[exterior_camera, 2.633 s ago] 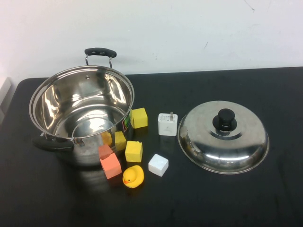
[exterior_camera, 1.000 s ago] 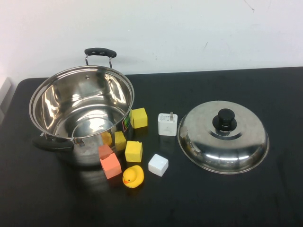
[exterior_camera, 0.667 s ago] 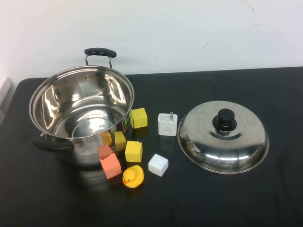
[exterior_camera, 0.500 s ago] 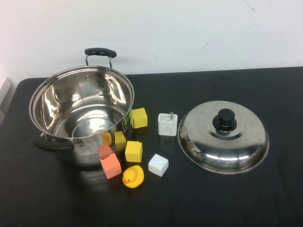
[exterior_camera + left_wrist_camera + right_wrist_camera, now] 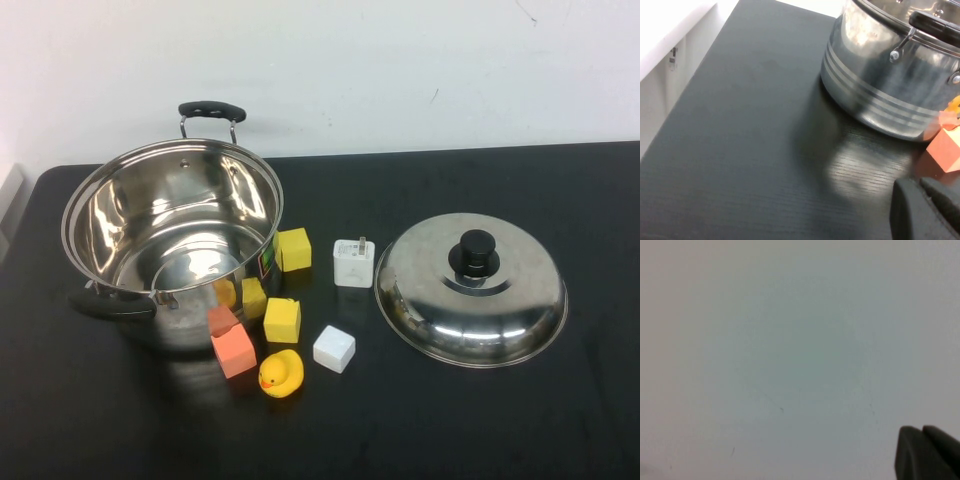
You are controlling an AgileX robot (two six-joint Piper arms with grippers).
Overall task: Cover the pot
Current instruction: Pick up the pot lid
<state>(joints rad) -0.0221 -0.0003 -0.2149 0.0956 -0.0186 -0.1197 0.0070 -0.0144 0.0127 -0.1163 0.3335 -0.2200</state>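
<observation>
The pot (image 5: 120, 215), large and shiny steel with two black handles, stands open and empty at the table's left. The domed steel lid (image 5: 440, 300) with its black knob (image 5: 474, 250) lies on the table at the right, apart from the pot. Neither gripper shows in the high view. My left gripper (image 5: 918, 183) is shut and empty, low over the table on the near side of the pot (image 5: 880, 85). My right gripper (image 5: 919, 430) is shut and empty and faces a bare white wall.
Between pot and lid lie yellow blocks (image 5: 283, 320), an orange block (image 5: 234, 350), a yellow duck (image 5: 282, 373), a white cube (image 5: 334, 348) and a white plug (image 5: 354, 263). An orange block (image 5: 946, 150) lies near my left gripper. The table's left edge (image 5: 687, 85) borders a white ledge.
</observation>
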